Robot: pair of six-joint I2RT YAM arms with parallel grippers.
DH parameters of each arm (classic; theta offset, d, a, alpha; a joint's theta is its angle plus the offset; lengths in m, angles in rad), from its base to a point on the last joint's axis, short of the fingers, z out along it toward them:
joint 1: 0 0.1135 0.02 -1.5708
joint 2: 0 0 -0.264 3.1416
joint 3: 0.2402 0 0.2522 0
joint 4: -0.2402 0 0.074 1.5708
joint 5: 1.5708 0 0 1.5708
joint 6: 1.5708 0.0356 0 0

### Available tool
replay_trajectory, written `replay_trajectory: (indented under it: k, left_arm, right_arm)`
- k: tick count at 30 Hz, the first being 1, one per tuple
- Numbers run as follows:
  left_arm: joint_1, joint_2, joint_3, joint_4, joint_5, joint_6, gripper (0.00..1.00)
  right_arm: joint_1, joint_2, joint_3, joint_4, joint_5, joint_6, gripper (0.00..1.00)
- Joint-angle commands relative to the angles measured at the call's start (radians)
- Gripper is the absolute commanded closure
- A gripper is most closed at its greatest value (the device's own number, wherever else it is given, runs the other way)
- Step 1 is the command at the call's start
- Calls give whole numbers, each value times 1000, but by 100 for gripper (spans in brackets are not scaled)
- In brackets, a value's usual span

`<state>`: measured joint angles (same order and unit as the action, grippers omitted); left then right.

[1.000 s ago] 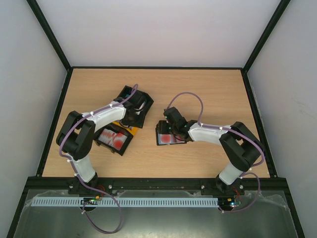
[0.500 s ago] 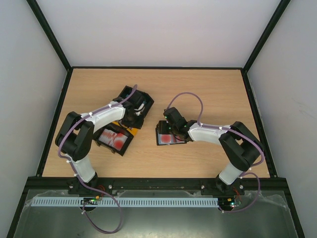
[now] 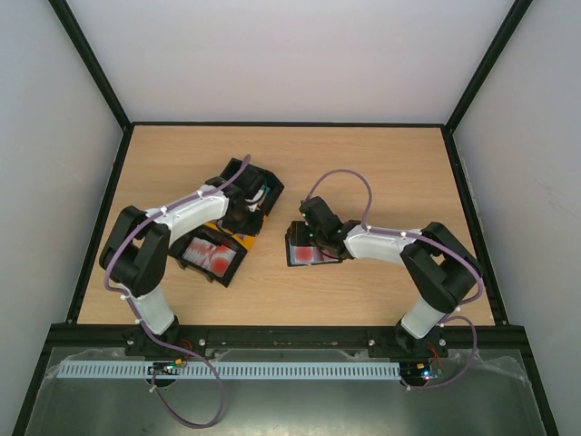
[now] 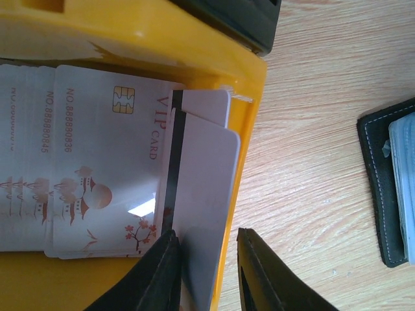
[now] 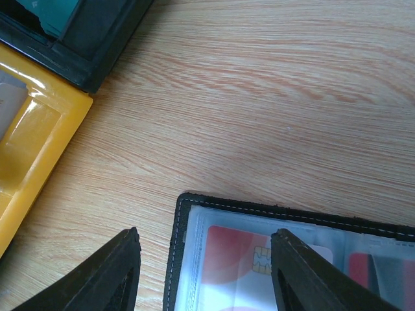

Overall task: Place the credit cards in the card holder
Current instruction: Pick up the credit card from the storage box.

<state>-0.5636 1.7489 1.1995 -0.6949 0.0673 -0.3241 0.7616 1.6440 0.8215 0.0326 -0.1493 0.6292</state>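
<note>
- Credit cards (image 4: 97, 175), white with pink print, lay overlapped in a yellow tray (image 4: 162, 39) on the left part of the table (image 3: 381, 154)
- One striped card (image 4: 204, 188) sat on top of them with its black stripe up, skewed against the rest at the tray's rim and reaching down between the left fingers
- Left gripper (image 4: 207, 233) had its jaws narrow around that card; one finger (image 4: 159, 272) met the card's edge and a slim gap showed at the other, so I cannot tell if it was truly gripped
- Card holder (image 3: 311, 247) lay open and flat on the wood, right of the trays and apart from them, with a red-and-white card (image 5: 237, 256) under its clear sleeve
- Right gripper (image 5: 206, 233) hung over a corner of the holder, jaws wide and holding nothing, one finger over bare wood, the other over the sleeve
- Teal cards (image 5: 55, 13) sat in a black tray (image 5: 104, 45) touching the yellow one
</note>
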Motion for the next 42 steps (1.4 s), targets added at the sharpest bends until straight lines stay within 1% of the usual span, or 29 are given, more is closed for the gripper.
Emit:
replay_trajectory:
  k: [1,7,13,18,19,24,26,29,32,37,39,42]
  left_arm:
    - [-10,-37,26,-41,34,-4,73]
    - [-12,-55,24,-50,38,-7,74]
    - [-10,-68,23,-48,42,-9,79]
    - [-12,-63,16,-41,8,-15,81]
    - [-12,-65,15,-37,-1,-16,78]
    - [-11,-67,17,-3,-15,-17,54]
    - [-11,-64,14,14,-22,-13,47]
    - [-12,-38,9,34,-54,-5,38]
    - [-12,9,12,38,-71,5,31]
    - [-19,70,13,42,-81,9,25]
    - [-19,88,16,39,-74,12,25]
    - [-24,94,24,29,-56,14,34]
  right_arm:
    - [7,10,-8,13,28,2,46]
    - [7,11,-8,15,30,2,46]
    - [7,12,-9,15,31,2,46]
    - [7,12,-10,15,31,1,46]
    - [7,13,-10,15,31,1,46]
    - [7,15,-10,15,30,1,46]
    - [7,15,-13,15,30,2,46]
    - [6,16,-13,15,29,2,46]
    - [6,16,-17,14,32,2,46]
    - [7,20,-19,12,37,1,46]
    - [7,21,-18,12,37,3,46]
    - [7,24,-14,10,38,1,46]
